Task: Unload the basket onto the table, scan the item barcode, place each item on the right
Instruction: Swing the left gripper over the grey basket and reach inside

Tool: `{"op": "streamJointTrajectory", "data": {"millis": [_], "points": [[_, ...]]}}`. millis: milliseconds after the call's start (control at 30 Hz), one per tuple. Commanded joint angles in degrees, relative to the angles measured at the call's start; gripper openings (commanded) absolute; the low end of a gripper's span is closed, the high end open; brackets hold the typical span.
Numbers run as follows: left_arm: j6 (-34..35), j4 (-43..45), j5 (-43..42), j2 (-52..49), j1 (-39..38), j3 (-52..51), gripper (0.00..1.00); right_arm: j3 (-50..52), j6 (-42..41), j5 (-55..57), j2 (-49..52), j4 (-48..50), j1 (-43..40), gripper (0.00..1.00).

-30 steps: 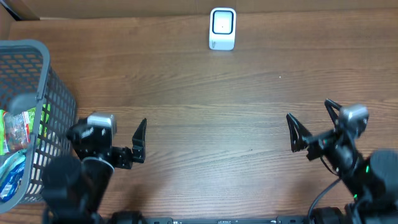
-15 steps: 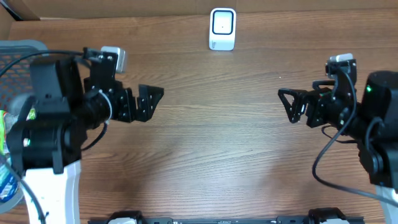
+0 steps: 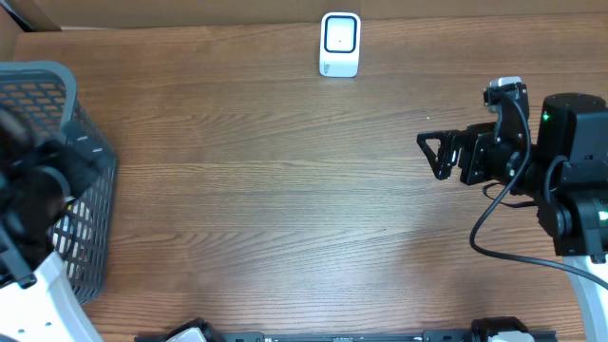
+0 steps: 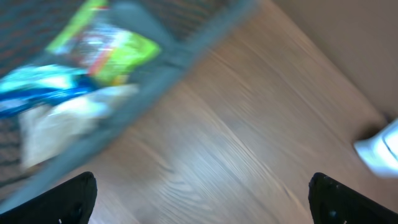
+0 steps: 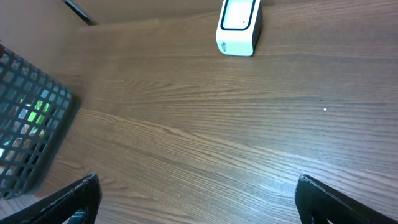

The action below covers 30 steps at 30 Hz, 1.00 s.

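Left gripper [image 4: 202,190] of mine hangs wide open and empty at the bench's left edge, looking down on the rim of the grey basket [image 3: 57,114]. Only its 2 dark fingertips show, at the bottom corners of the left wrist view, with nothing between them. That view is blurred, yet I can make out a green packet [image 4: 102,40], a blue packet [image 4: 37,87] and a pale packet [image 4: 56,127] lying in the basket. Which of them is the item to scan I can't tell. My right gripper [image 3: 435,157] is also spread wide and holds nothing, hovering over the bench [image 3: 285,209] toward its right edge. The white scanner [image 3: 340,43] stands at the middle of the far edge, well apart from both grippers and from the basket.

I judge the step in hand to be the reach for an item: nothing is picked yet. The next move calls for lowering the left gripper inside the basket wall over 1 packet, closing on it without catching the mesh, then lifting clear. The barcode must then face the scanner. I see no barcode from here, so the packet may need turning.
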State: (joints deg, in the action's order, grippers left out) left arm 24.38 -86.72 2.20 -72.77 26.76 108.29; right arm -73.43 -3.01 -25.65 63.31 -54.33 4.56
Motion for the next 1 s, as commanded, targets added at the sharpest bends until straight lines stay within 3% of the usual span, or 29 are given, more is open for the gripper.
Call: {"op": "streamJointTrajectory", "data": {"millis": [0,100,267,600,700,967], "points": [[5.0,-1.0,2.6,-0.5,11.9,1.0,1.0,-1.3,-0.2,-0.6,0.0,-0.3,0.3,1.0],[6.1,-1.6,-2.1,-3.6,24.9,0.9,1.0,-1.3,-0.2,-0.6,0.0,-0.3,0.3,1.0],[6.1,-1.6,-5.0,-10.4,32.0,0.9,1.0,-1.3,-0.2,-0.6,0.0,-0.3,0.3,1.0],[4.3,0.3,-5.0,-25.4,32.1,0.7,0.99,-1.3,-0.2,-1.2,0.3,-0.2,0.3,1.0],[1.9,1.7,-5.0,-27.7,32.0,-0.3,0.94,-1.3,-0.2,-1.2,0.4,-0.2,0.3,1.0],[0.9,7.6,-4.5,-29.0,29.0,-10.8,0.93,-1.2,-0.1,-1.2,0.9,-0.3,0.3,1.0]]}}
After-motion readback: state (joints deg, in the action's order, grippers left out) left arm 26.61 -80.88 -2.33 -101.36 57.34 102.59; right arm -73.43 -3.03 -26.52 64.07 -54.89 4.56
